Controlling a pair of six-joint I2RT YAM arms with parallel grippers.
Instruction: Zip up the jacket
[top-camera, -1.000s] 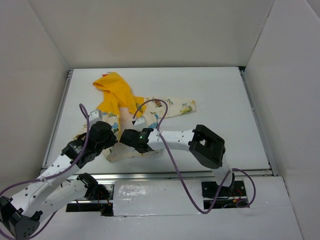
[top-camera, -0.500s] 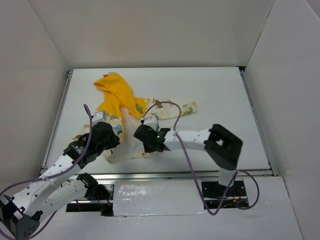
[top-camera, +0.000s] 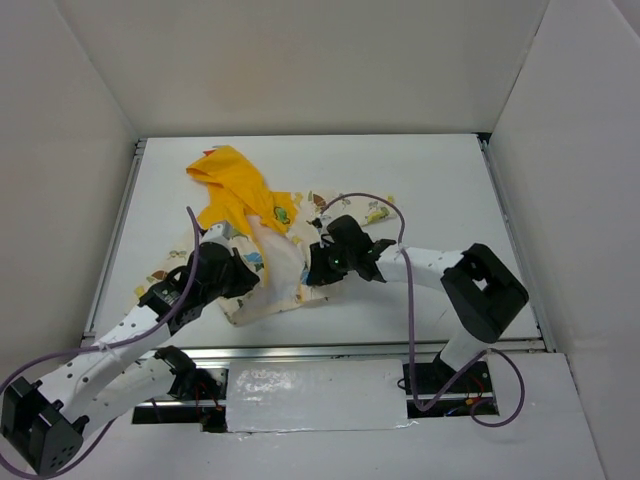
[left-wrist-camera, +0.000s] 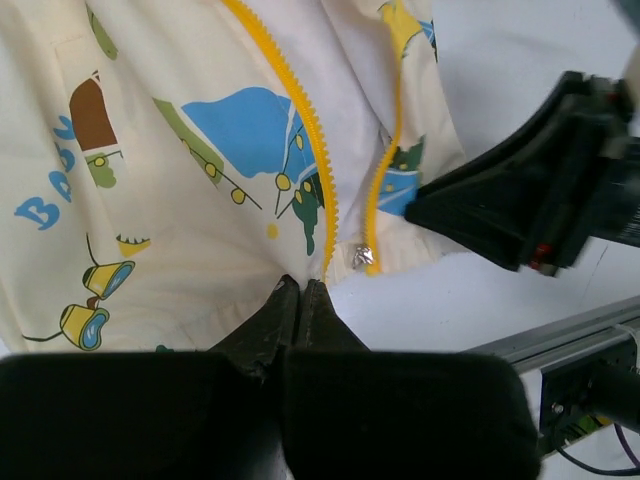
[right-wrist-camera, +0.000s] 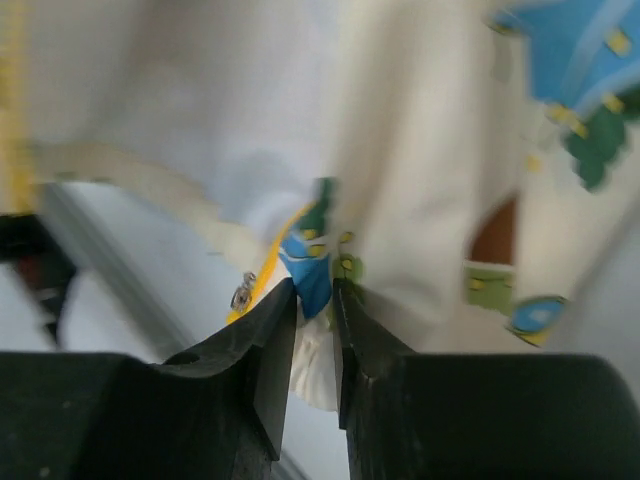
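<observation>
The jacket lies at the table's front left, its front parted and white lining showing, its yellow hood toward the back. My left gripper is shut on the jacket's hem at the foot of the yellow zipper teeth. The small silver slider sits at the bottom of the other zipper edge. From above, the left gripper is at the jacket's left and the right gripper at its right. The right gripper pinches a fold of printed hem beside the slider.
A metal rail runs along the table's near edge, just in front of the jacket. White walls enclose the table on three sides. Purple cables loop over both arms. One jacket sleeve stretches toward the right.
The right arm has swung to the right, drawing the jacket's right front with it. The left gripper followed to the right. The jacket now lies spread open with its lining showing.
</observation>
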